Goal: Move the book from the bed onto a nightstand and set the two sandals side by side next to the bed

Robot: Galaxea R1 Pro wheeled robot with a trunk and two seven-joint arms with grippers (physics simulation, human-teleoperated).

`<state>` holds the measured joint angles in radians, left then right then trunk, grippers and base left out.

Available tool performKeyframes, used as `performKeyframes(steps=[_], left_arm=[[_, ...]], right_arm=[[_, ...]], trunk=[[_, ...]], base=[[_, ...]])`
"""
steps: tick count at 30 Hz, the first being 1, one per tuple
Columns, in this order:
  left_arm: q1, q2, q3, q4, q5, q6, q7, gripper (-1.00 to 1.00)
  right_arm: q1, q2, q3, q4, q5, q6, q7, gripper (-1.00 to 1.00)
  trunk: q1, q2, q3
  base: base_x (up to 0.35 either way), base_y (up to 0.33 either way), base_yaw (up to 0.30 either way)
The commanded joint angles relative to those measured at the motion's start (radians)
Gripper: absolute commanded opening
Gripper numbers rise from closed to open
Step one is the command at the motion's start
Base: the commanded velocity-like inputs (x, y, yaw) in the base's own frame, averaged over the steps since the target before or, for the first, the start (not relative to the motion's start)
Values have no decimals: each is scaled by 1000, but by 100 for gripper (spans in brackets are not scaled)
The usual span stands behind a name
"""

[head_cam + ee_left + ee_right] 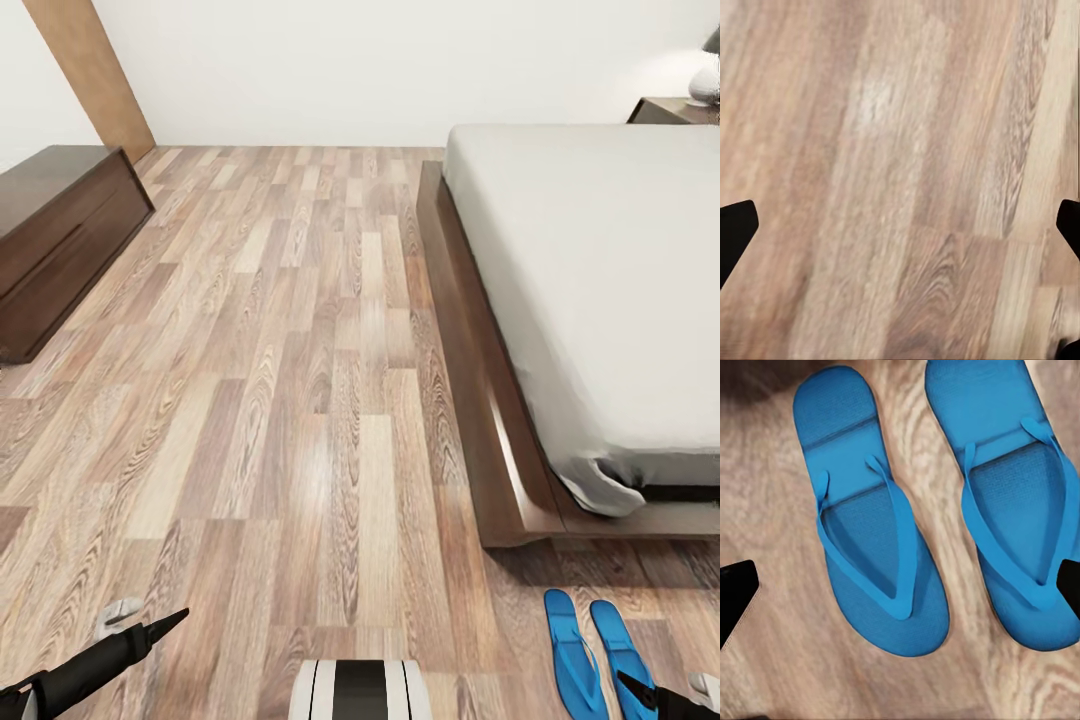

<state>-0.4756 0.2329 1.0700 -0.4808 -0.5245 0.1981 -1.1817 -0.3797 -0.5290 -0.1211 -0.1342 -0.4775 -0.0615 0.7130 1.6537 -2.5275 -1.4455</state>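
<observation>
two bright blue flat sandals side by side, lower right, near dark-framed grey-mattress bed; left fingers spread wide | right fingers spread wide

Two blue sandals lie side by side on the wood floor just off the foot corner of the bed; the right wrist view shows the same pair. There is one bed with one grey mattress. One low dark cabinet stands by the left wall, one nightstand sits beyond the bed, and one lamp rests on it. Two claws count: left, right.
</observation>
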Motion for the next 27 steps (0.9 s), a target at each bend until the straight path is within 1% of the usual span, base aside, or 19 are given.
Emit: performKeyframes(steps=[1, 27], left_arm=[[-1, 0, 8, -1, -8, 11, -7, 100], [-1, -1, 8, -1, -8, 11, -7, 100]], right_arm=[[-1, 0, -8, 2, 7, -3, 4, 100], [-1, 0, -8, 3, 7, -3, 4, 100]], trunk=[[-1, 0, 3], [-12, 6, 104]], base=[[0, 0, 0], [0, 0, 0]])
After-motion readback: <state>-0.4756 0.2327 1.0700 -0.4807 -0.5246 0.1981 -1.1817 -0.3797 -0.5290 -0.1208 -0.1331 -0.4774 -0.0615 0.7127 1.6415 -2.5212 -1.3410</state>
